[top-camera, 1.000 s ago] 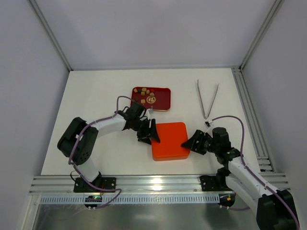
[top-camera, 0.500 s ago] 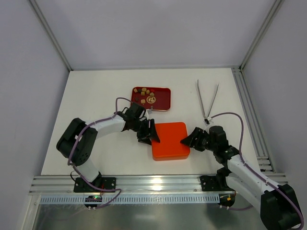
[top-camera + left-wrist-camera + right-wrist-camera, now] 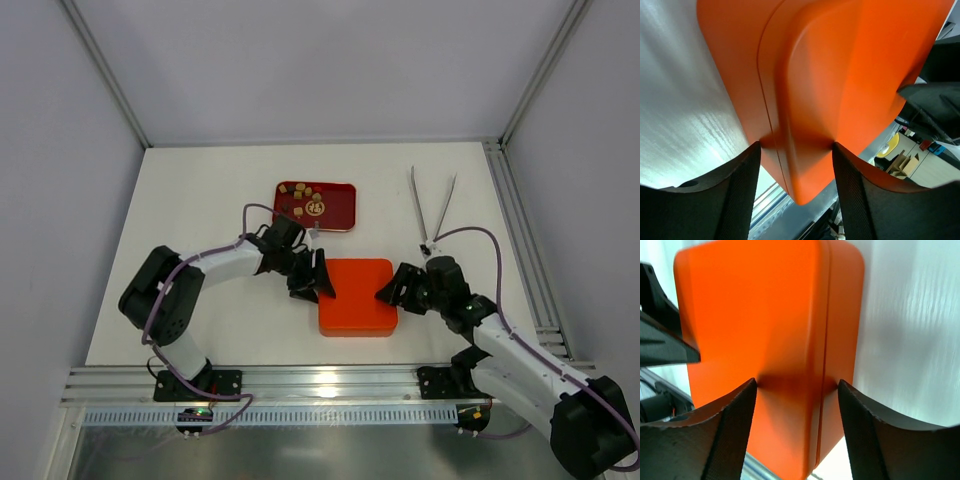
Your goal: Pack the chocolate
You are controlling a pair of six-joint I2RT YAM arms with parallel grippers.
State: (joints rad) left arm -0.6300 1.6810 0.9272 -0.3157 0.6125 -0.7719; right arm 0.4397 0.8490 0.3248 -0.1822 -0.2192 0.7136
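Note:
The orange box [image 3: 357, 300] lies closed at the middle of the table. My left gripper [image 3: 318, 283] is shut on its left edge; in the left wrist view the black fingers [image 3: 740, 190] clamp the box [image 3: 840, 75] across the lid seam. My right gripper [image 3: 388, 291] is shut on the box's right edge, and in the right wrist view it [image 3: 796, 382] pinches the box [image 3: 755, 315] from both sides. Several chocolate pieces [image 3: 305, 200], tan and dark, lie in a red tray [image 3: 340, 188] behind the box.
Thin metal tweezers [image 3: 432, 208] lie at the back right, tips toward the back wall. A metal rail [image 3: 520, 230] runs along the table's right edge. The left arm's cable loops near the red tray.
My right gripper has stayed on the box's right edge. The box has shifted slightly toward the near edge. The left gripper stays clamped on the left edge.

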